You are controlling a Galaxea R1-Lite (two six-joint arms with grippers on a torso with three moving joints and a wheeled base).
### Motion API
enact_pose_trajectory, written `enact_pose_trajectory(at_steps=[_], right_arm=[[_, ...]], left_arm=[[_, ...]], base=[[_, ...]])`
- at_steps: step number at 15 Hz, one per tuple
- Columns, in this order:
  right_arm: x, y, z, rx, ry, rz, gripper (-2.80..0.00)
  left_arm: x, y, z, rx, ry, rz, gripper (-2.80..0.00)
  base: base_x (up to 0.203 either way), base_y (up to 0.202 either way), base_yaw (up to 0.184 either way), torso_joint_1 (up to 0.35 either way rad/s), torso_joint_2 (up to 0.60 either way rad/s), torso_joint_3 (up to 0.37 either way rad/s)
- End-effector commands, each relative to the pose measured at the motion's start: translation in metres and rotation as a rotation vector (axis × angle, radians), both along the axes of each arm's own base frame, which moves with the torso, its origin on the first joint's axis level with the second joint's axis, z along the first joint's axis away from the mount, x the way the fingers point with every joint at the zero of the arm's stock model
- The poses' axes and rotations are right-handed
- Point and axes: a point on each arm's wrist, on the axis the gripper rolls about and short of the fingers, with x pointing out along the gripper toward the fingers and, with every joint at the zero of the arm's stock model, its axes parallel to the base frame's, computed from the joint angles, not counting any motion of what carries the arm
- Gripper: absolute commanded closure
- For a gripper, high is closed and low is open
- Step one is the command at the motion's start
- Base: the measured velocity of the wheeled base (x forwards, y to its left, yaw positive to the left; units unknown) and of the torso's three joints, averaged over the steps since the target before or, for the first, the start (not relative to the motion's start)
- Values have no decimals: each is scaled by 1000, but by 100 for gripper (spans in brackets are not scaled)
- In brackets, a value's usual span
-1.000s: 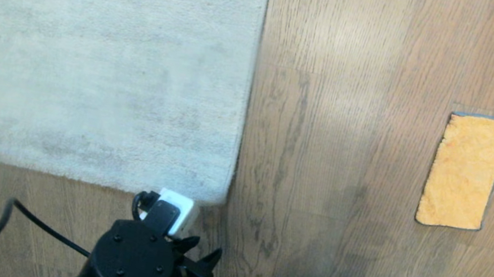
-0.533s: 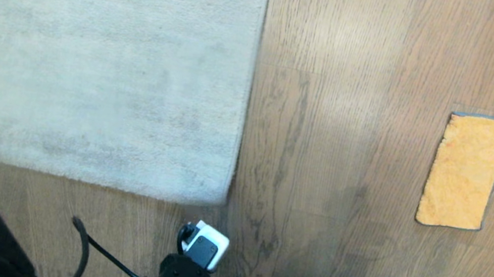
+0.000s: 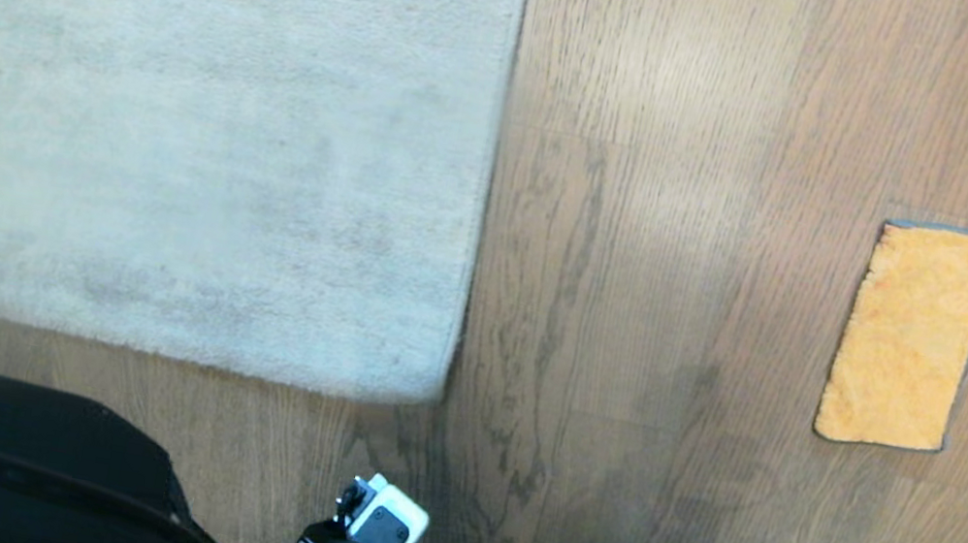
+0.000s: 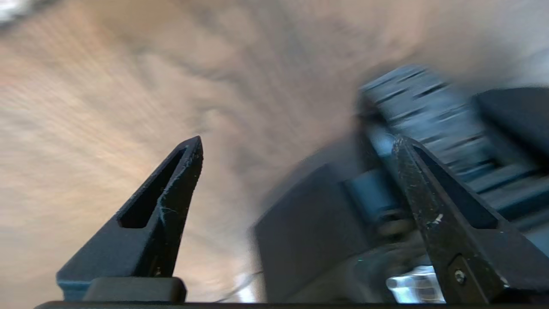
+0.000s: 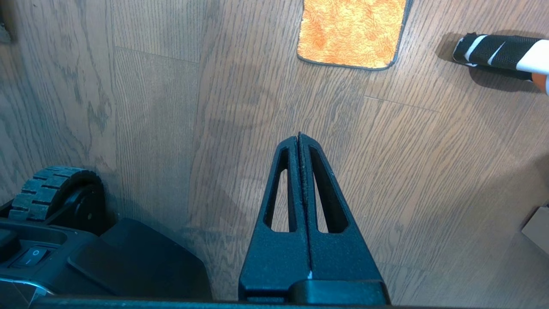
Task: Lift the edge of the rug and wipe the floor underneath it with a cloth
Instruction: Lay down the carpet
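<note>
- Since a second ago your left arm has pulled back from the rug corner toward the robot's base; its wrist with the camera block (image 3: 387,526) and a large black arm link show at the bottom of the head view now.
- Your left gripper (image 4: 298,143) has gone from partly closed to wide open; its two fingers (image 4: 171,189) stand far apart with nothing between them.
- You can see a small white label on the left wrist in the head view, but its print is too small to read; no other writing is legible.
- Your rug edge (image 3: 484,213) lies flat on the floor (image 3: 631,335), its square corner ahead of the left wrist and not touching it.
- Your left wrist view is blurred; it shows floor and the robot's wheel (image 4: 429,111) past the fingers, no rug.
- Your cloth (image 3: 915,339) lies flat on the floor, well apart from the rug, on the robot's right.
- Your right gripper (image 5: 299,136) is pressed shut on nothing, above bare floor, with the cloth's near end ahead of its tips and clear of them.
- Beside the cloth you have a black-and-white striped object (image 5: 497,51) on the floor.
</note>
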Motion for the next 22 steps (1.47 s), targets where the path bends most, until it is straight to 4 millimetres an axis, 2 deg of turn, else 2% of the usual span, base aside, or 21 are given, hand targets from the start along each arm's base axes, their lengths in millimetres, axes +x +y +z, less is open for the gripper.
enact_pose_trajectory(at_steps=[1,6,9,13,18,22], right_arm=[[0,0,0,0,1,1,0],[0,0,0,0,1,1,0],[0,0,0,0,4,0,0],[1,0,0,2,10,1,0],[1,0,0,6,12,0,0],[1,0,0,6,12,0,0]], left_arm=[[5,10,-3,68,-13,13,-280],[36,29,-3,140,-110,55,-280],[43,28,-7,122,-136,52,-280],[56,27,-1,118,-194,50,-280],[74,35,-1,140,-238,27,-280],[95,21,3,98,-310,26,-280]], base=[[0,0,0,0,0,0],[0,0,0,0,0,0],[0,0,0,0,0,0],[0,0,0,0,0,0],[0,0,0,0,0,0],[0,0,0,0,0,0]])
